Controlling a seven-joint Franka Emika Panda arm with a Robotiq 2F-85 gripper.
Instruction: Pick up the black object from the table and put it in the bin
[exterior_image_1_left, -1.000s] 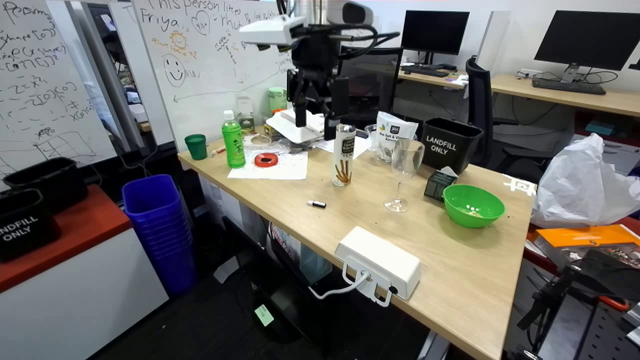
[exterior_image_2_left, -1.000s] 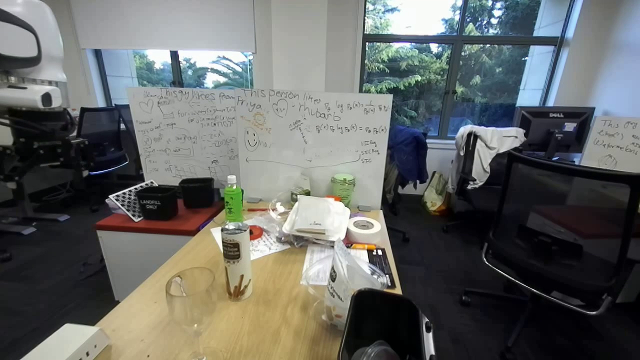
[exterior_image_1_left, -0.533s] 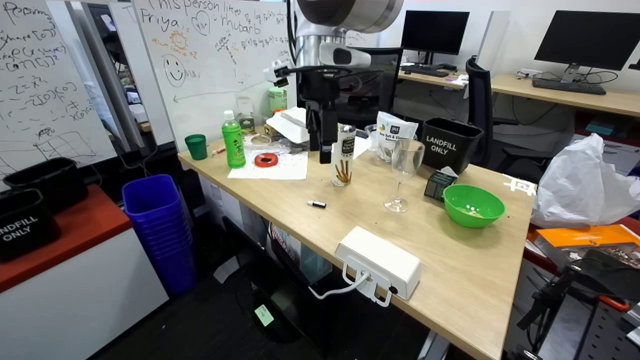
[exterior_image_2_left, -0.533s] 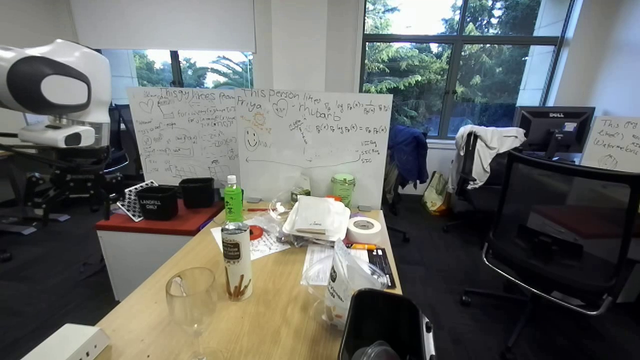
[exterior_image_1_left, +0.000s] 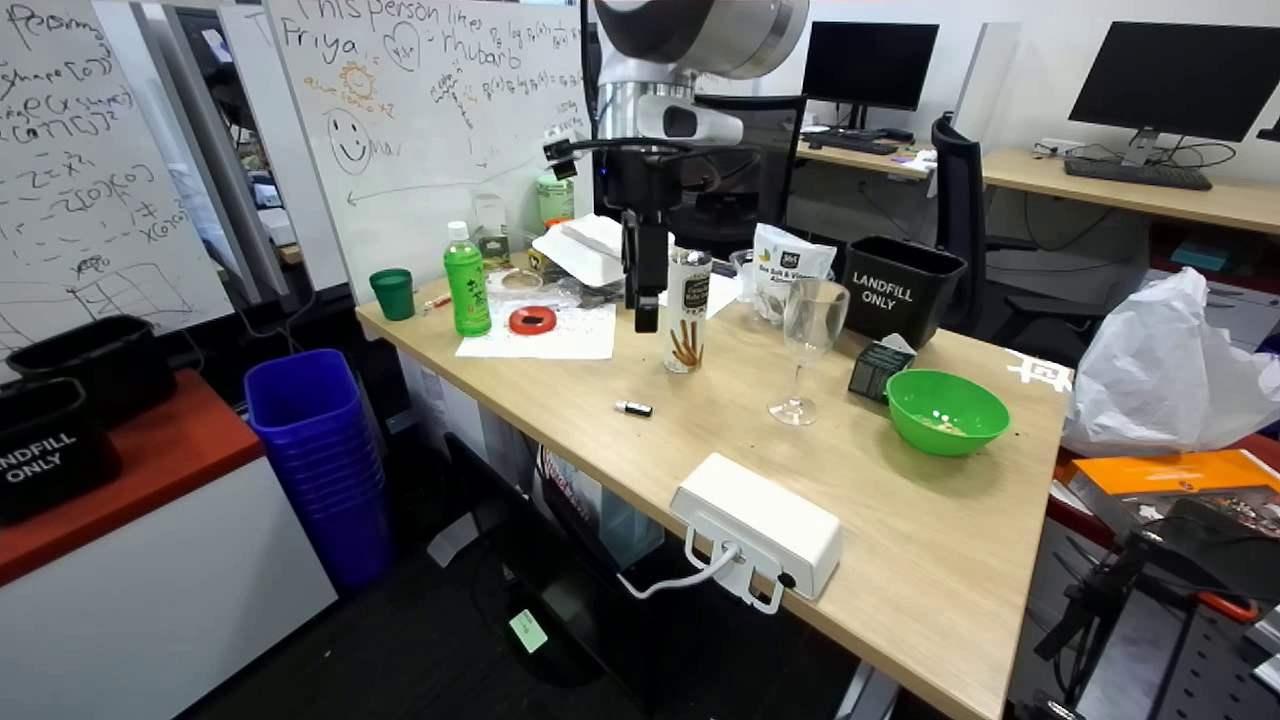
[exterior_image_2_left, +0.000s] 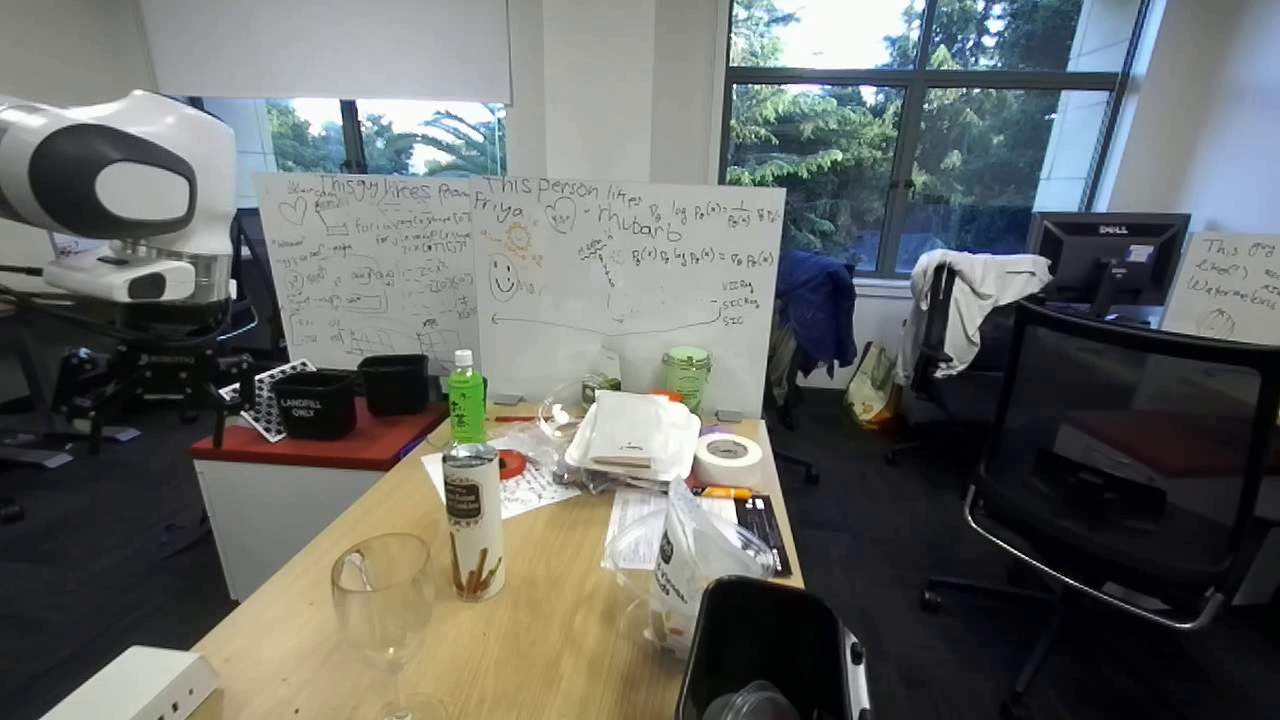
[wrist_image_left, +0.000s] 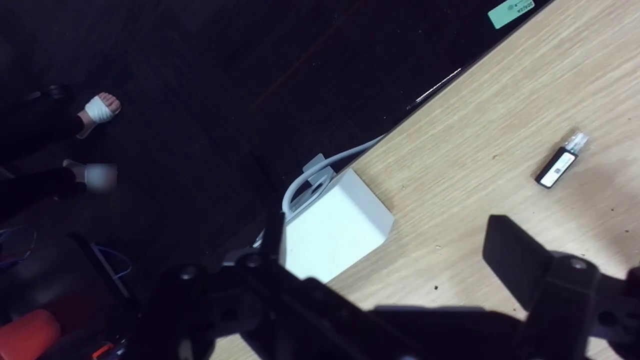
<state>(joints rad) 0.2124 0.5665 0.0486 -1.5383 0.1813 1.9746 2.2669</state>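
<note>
The black object (exterior_image_1_left: 633, 408) is a tiny flat black piece lying near the table's front edge. In the wrist view it (wrist_image_left: 556, 167) shows a white label and a clear tip, right of and beyond the jaws. The bin (exterior_image_1_left: 320, 440) is the black container marked LANDFILL ONLY on the table, at the back right; it is not seen in the wrist view. My gripper (exterior_image_1_left: 645, 318) hangs above the table, seen edge-on, apart from the object. In an exterior view the gripper (exterior_image_2_left: 157, 432) shows its fingers spread. In the wrist view the gripper (wrist_image_left: 389, 235) is open with nothing between its fingers.
A white power strip (exterior_image_1_left: 757, 520) sits on the table edge, below the left finger in the wrist view (wrist_image_left: 335, 230). A tall can (exterior_image_1_left: 688, 320) and a wine glass (exterior_image_1_left: 797, 408) stand near the object. A green bottle (exterior_image_1_left: 466, 290), green bowl (exterior_image_1_left: 945, 415) and black container (exterior_image_1_left: 895, 290) are farther off.
The arm has come down and moved further over the table, and the gripper has turned so its fingers line up edge-on. In the last half second it shifted only slightly. The object stays put.
</note>
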